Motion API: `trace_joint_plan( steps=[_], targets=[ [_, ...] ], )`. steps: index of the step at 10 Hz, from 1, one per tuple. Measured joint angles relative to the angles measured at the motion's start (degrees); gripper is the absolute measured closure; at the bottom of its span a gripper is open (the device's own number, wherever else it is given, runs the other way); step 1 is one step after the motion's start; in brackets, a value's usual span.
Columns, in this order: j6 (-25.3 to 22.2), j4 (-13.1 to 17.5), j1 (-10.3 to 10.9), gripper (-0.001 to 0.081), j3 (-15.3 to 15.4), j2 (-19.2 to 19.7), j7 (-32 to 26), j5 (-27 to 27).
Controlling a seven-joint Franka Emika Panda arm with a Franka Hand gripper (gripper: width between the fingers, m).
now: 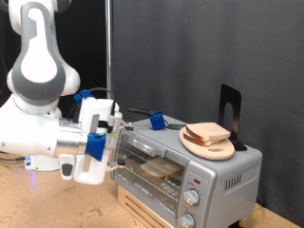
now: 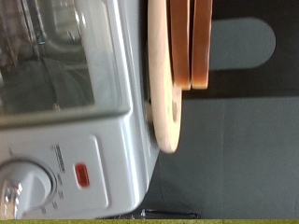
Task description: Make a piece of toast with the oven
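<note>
The silver oven (image 1: 223,176) stands at the exterior view's lower right, with two knobs (image 1: 194,199) on its front panel. One pale slice of toast (image 1: 159,169) lies on the rack inside, behind the glass. Two more slices (image 1: 206,134) rest on a round wooden plate (image 1: 217,150) on the oven's roof. My gripper (image 1: 112,138) is at the oven's upper front edge, at the door's left end. Its fingers are too hidden to read. The wrist view shows the oven (image 2: 103,177), the plate (image 2: 168,103) and the slices (image 2: 201,47), but no fingers.
A black stand (image 1: 228,109) rises behind the plate. A blue clip with a cable (image 1: 155,120) sits on the oven's roof at the back. The oven rests on a light wooden base (image 1: 142,204) on a wooden table. A black curtain is behind.
</note>
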Motion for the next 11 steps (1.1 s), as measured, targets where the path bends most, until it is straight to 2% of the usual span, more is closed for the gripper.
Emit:
trace_joint_plan(
  steps=[4, 6, 7, 9, 11],
  targets=[
    [8.64, 6.79, 2.95, 0.0006, 1.86, 6.89, -2.08, 3.54],
    [6.60, 6.77, 2.73, 0.0006, 1.75, 7.02, -1.12, 2.08],
    [4.01, 7.78, 2.64, 0.0006, 1.60, 7.71, -0.21, -1.00],
    [1.87, 13.09, 3.03, 0.0006, 1.60, 11.67, 1.00, -7.04],
    [4.06, 18.60, 4.25, 0.0006, 1.63, 16.29, 2.01, -9.95]
  ],
)
